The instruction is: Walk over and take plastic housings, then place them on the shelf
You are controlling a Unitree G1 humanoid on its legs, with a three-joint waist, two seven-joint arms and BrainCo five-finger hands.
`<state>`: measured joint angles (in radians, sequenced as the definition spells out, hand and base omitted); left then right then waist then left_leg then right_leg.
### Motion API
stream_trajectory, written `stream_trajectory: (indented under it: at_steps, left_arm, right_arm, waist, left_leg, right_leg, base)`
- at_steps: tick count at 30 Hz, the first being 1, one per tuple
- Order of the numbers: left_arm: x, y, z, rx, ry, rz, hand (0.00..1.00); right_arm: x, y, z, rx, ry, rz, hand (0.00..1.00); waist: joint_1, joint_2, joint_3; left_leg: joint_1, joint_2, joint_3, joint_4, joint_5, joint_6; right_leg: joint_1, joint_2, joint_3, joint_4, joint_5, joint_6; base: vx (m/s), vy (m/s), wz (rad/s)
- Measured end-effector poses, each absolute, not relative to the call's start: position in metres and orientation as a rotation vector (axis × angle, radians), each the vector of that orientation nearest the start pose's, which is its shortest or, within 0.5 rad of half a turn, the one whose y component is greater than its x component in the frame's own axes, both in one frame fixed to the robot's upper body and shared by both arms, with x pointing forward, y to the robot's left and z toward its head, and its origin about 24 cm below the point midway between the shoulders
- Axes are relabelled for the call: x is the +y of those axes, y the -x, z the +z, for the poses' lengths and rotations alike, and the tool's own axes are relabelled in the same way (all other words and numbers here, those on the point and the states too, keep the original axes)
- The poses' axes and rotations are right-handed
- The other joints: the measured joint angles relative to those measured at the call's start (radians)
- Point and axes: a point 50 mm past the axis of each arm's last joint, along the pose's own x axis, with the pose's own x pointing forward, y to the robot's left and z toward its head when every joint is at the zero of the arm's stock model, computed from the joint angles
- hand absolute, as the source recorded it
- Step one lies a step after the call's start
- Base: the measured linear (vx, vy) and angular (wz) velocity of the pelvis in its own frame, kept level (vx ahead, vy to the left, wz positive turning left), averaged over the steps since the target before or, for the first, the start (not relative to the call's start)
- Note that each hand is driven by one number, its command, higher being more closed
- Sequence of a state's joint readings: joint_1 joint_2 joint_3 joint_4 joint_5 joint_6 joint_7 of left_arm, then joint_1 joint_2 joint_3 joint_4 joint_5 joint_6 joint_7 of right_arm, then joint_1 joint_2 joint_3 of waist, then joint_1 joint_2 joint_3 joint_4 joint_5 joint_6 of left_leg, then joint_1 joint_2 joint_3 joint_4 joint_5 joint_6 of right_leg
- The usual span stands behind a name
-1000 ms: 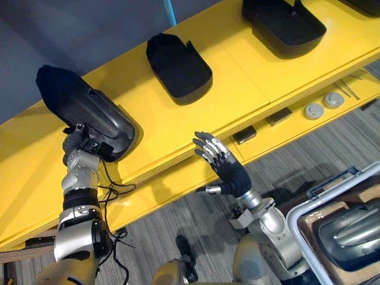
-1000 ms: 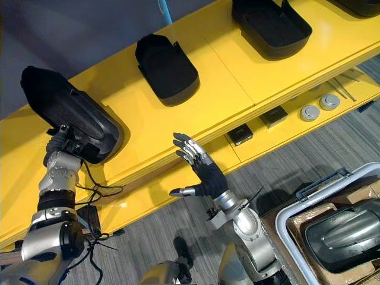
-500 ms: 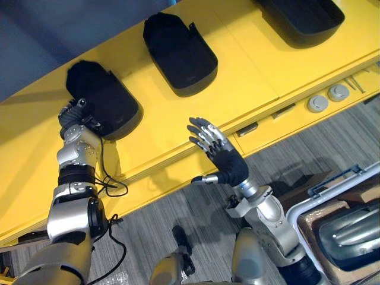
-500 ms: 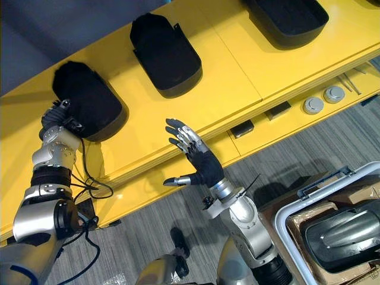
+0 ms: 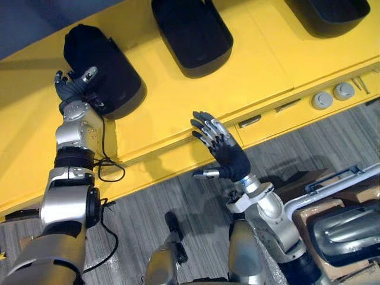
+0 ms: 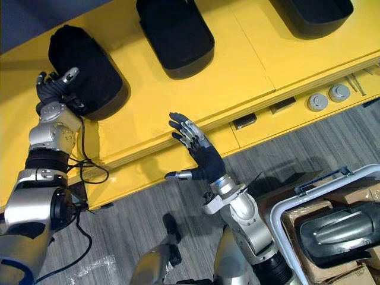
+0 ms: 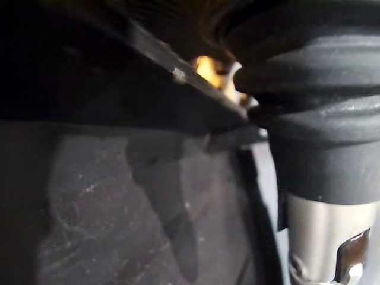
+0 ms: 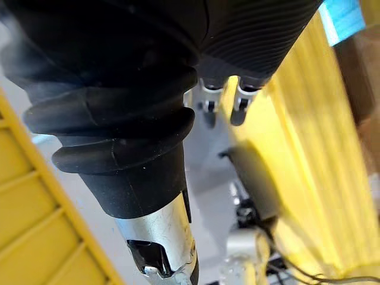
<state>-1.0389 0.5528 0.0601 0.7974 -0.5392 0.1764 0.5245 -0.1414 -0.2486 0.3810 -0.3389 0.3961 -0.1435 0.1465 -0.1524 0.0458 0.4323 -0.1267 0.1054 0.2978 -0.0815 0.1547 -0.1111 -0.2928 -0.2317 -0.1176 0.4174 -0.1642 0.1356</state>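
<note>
Though clamped on the near rim of the black housing [image 5: 107,65] a second ago, now loosened to a spread left hand [image 5: 72,86] resting against that rim, housing flat on the yellow shelf [image 5: 178,107] just beyond it, so likely placed; right hand [image 5: 228,161] splayed, empty, well aside.

You have a yellow two-tier shelf [image 5: 261,59] carrying dark parts.
On its top tier, three black plastic housings stand in a row: left housing [image 5: 104,65], middle housing [image 5: 190,29], and right housing [image 5: 329,12], which is cut off at the edge. On the lower ledge lie two grey round discs [image 5: 322,100], two flat dark blocks [image 6: 244,122] and thin metal rods [image 5: 357,84].
</note>
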Motion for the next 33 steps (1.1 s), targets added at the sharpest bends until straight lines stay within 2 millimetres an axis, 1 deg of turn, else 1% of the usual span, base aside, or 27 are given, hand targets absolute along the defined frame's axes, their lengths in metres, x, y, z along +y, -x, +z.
stream_trajectory:
  at_steps: [3,4,5,7,10,12,13,14,15,16,17,18,19,20,21,22,23,24,25,26,27,28,30,31,32,33]
  left_arm:
    - [0.281,-0.389,0.238,-0.152,0.148,0.650,0.00]
    - [0.281,-0.389,0.239,-0.162,0.142,0.648,0.00]
    - [0.281,-0.389,0.239,-0.171,0.139,0.641,0.00]
    - [0.282,-0.388,0.237,-0.187,0.138,0.630,0.00]
    - [0.287,-0.379,0.231,-0.273,0.142,0.596,0.00]
    - [0.289,-0.365,0.236,-0.386,0.158,0.561,0.00]
    - [0.291,-0.354,0.242,-0.474,0.158,0.544,0.00]
    - [0.293,-0.347,0.245,-0.516,0.161,0.540,0.00]
    - [0.295,-0.332,0.252,-0.601,0.164,0.521,0.00]
    - [0.295,-0.316,0.253,-0.666,0.169,0.500,0.00]
    - [0.294,-0.310,0.253,-0.688,0.168,0.482,0.00]
    - [0.288,-0.299,0.250,-0.721,0.169,0.438,0.00]
    - [0.282,-0.289,0.245,-0.740,0.169,0.402,0.00]
    - [0.280,-0.284,0.241,-0.744,0.171,0.391,0.00]
    - [0.272,-0.274,0.235,-0.744,0.180,0.356,0.00]
    - [0.266,-0.265,0.227,-0.738,0.191,0.330,0.00]
    - [0.264,-0.261,0.223,-0.733,0.193,0.319,0.00]
    - [0.260,-0.253,0.213,-0.712,0.197,0.304,0.00]
    - [0.256,-0.246,0.204,-0.680,0.209,0.296,0.00]
    - [0.255,-0.243,0.198,-0.664,0.213,0.291,0.00]
    - [0.251,-0.235,0.187,-0.630,0.215,0.290,0.00]
    - [0.249,-0.231,0.182,-0.612,0.213,0.293,0.00]
    - [0.241,-0.223,0.161,-0.537,0.227,0.299,0.00]
    - [0.235,-0.220,0.148,-0.484,0.248,0.286,0.00]
    - [0.227,-0.215,0.132,-0.419,0.238,0.278,0.00]
    - [0.226,-0.214,0.129,-0.406,0.234,0.278,0.00]
  right_arm:
    - [-0.085,-0.238,0.148,-0.495,-0.182,0.618,0.00]
    - [-0.087,-0.239,0.147,-0.499,-0.178,0.608,0.00]
    - [-0.092,-0.242,0.146,-0.501,-0.173,0.587,0.00]
    - [-0.098,-0.244,0.145,-0.509,-0.159,0.574,0.00]
    - [-0.106,-0.245,0.155,-0.581,-0.138,0.579,0.00]
    - [-0.108,-0.246,0.162,-0.626,-0.138,0.579,0.00]
    - [-0.111,-0.244,0.168,-0.659,-0.136,0.573,0.00]
    - [-0.111,-0.243,0.171,-0.676,-0.135,0.572,0.00]
    - [-0.112,-0.240,0.177,-0.710,-0.134,0.571,0.00]
    - [-0.114,-0.238,0.182,-0.740,-0.132,0.566,0.00]
    - [-0.116,-0.237,0.184,-0.752,-0.129,0.559,0.00]
    - [-0.120,-0.237,0.188,-0.775,-0.125,0.543,0.00]
    - [-0.122,-0.235,0.192,-0.804,-0.123,0.537,0.00]
    - [-0.122,-0.235,0.195,-0.819,-0.121,0.538,0.00]
    - [-0.122,-0.231,0.201,-0.855,-0.097,0.539,0.00]
    - [-0.121,-0.227,0.206,-0.885,-0.084,0.552,0.00]
    - [-0.121,-0.226,0.209,-0.896,-0.084,0.560,0.00]
    - [-0.119,-0.224,0.211,-0.905,-0.081,0.579,0.00]
    - [-0.118,-0.224,0.211,-0.888,-0.080,0.590,0.00]
    - [-0.116,-0.225,0.209,-0.872,-0.082,0.592,0.00]
    - [-0.110,-0.228,0.205,-0.828,-0.098,0.609,0.00]
    - [-0.108,-0.229,0.203,-0.805,-0.105,0.616,0.00]
    - [-0.096,-0.236,0.189,-0.695,-0.114,0.631,0.00]
    - [-0.091,-0.243,0.176,-0.619,-0.097,0.623,0.00]
    - [-0.085,-0.253,0.158,-0.526,-0.073,0.588,0.00]
    - [-0.085,-0.254,0.155,-0.512,-0.067,0.580,0.00]
  waist:
    - [0.001,-0.020,0.005]
    - [0.000,-0.023,0.006]
    - [0.001,-0.030,0.010]
    - [0.004,-0.037,0.009]
    - [-0.002,-0.039,0.008]
    - [-0.001,-0.039,0.007]
    - [0.005,-0.039,0.006]
    - [0.007,-0.039,0.006]
    - [0.013,-0.038,0.001]
    - [0.023,-0.034,-0.017]
    - [0.029,-0.031,-0.027]
    - [0.034,-0.025,-0.049]
    - [0.041,-0.021,-0.075]
    - [0.046,-0.019,-0.089]
    - [0.057,-0.014,-0.110]
    - [0.062,-0.009,-0.125]
    - [0.065,-0.008,-0.126]
    - [0.080,0.000,-0.140]
    - [0.088,0.007,-0.153]
    - [0.090,0.010,-0.154]
    - [0.096,0.015,-0.160]
    - [0.097,0.017,-0.162]
    - [0.125,0.021,-0.165]
    - [0.136,0.022,-0.166]
    - [0.144,0.019,-0.171]
    - [0.144,0.018,-0.171]
  left_leg:
    - [0.005,0.015,-0.001,0.000,0.003,-0.002]
    - [0.007,0.018,-0.001,0.001,0.004,-0.002]
    - [0.021,0.022,0.003,0.001,0.004,-0.002]
    - [0.039,0.026,0.013,0.001,0.004,-0.002]
    - [0.076,0.026,0.017,0.001,0.003,-0.002]
    - [0.096,0.035,0.023,0.000,0.000,-0.001]
    - [0.106,0.041,0.023,0.000,-0.003,0.000]
    - [0.111,0.043,0.023,0.000,-0.003,0.000]
    - [0.117,0.045,0.023,0.000,-0.003,0.000]
    - [0.112,0.047,0.024,0.000,-0.003,0.000]
    - [0.112,0.047,0.023,0.000,-0.003,0.000]
    - [0.113,0.047,0.014,0.000,-0.003,0.000]
    - [0.113,0.046,0.007,0.000,-0.003,-0.001]
    - [0.113,0.046,0.005,0.000,-0.003,-0.001]
    - [0.116,0.046,-0.007,0.000,-0.003,-0.001]
    - [0.120,0.046,-0.020,0.000,-0.003,-0.001]
    - [0.126,0.046,-0.025,0.000,-0.003,-0.001]
    - [0.126,0.046,-0.034,-0.005,-0.003,-0.001]
    - [0.124,0.046,-0.042,-0.005,-0.003,-0.001]
    - [0.126,0.045,-0.047,-0.005,-0.003,-0.001]
    - [0.127,0.045,-0.060,-0.006,-0.003,-0.001]
    - [0.125,0.044,-0.071,-0.006,-0.003,-0.001]
    - [0.124,0.045,-0.081,-0.006,-0.001,-0.004]
    - [0.117,0.044,-0.098,-0.006,0.001,-0.006]
    - [0.094,0.042,-0.126,-0.006,0.006,-0.010]
    - [0.088,0.042,-0.129,-0.006,0.007,-0.011]
  right_leg:
    - [0.023,0.022,0.010,-0.040,0.030,-0.007]
    - [0.030,0.026,0.012,-0.050,0.036,-0.008]
    - [0.049,0.033,0.015,-0.069,0.047,-0.009]
    - [0.070,0.043,0.036,-0.093,0.063,-0.012]
    - [0.124,0.047,0.041,-0.146,0.080,-0.003]
    - [0.157,0.058,0.040,-0.177,0.096,-0.005]
    - [0.176,0.065,0.038,-0.194,0.103,-0.003]
    - [0.184,0.067,0.037,-0.202,0.107,-0.004]
    - [0.195,0.071,0.036,-0.215,0.114,-0.005]
    - [0.196,0.073,0.035,-0.229,0.121,-0.004]
    - [0.200,0.074,0.034,-0.237,0.126,-0.002]
    - [0.217,0.074,0.026,-0.256,0.132,0.000]
    - [0.231,0.073,0.011,-0.273,0.138,0.001]
    - [0.236,0.073,0.009,-0.280,0.140,0.001]
    - [0.254,0.074,0.000,-0.297,0.144,0.001]
    - [0.275,0.074,-0.019,-0.310,0.146,0.001]
    - [0.285,0.074,-0.021,-0.312,0.146,0.001]
    - [0.296,0.074,-0.033,-0.323,0.146,0.001]
    - [0.305,0.074,-0.045,-0.333,0.146,0.001]
    - [0.315,0.074,-0.053,-0.339,0.147,0.000]
    - [0.329,0.074,-0.068,-0.347,0.145,-0.003]
    - [0.334,0.074,-0.076,-0.349,0.145,-0.003]
    - [0.346,0.076,-0.091,-0.360,0.146,-0.003]
    - [0.354,0.076,-0.108,-0.368,0.146,-0.003]
    - [0.352,0.077,-0.133,-0.374,0.147,-0.003]
    - [0.352,0.077,-0.136,-0.374,0.147,-0.004]
  base:
    - [0.00,-0.017,-0.05]
    - [0.01,-0.002,-0.08]
    - [0.01,0.000,-0.14]
    - [0.01,0.007,-0.16]
    - [0.00,0.017,-0.13]
    - [-0.03,0.007,-0.07]
    - [0.00,0.000,0.00]
    - [-0.03,0.002,-0.03]
    - [-0.03,0.005,-0.04]
    - [-0.03,0.009,-0.03]
    - [-0.01,0.015,0.07]
    - [0.01,0.018,0.18]
    - [0.02,0.016,0.20]
    - [0.03,0.012,0.20]
    - [0.03,0.000,0.24]
    - [0.02,-0.003,0.27]
    - [0.00,-0.004,0.26]
    - [-0.02,-0.004,0.20]
    - [-0.02,-0.005,0.23]
    - [-0.03,-0.008,0.27]
    - [-0.01,-0.005,0.27]
    - [-0.02,-0.004,0.26]
    - [-0.02,-0.010,0.23]
    - [-0.03,-0.013,0.45]
    - [-0.03,-0.012,0.47]
    - [-0.01,-0.009,0.51]
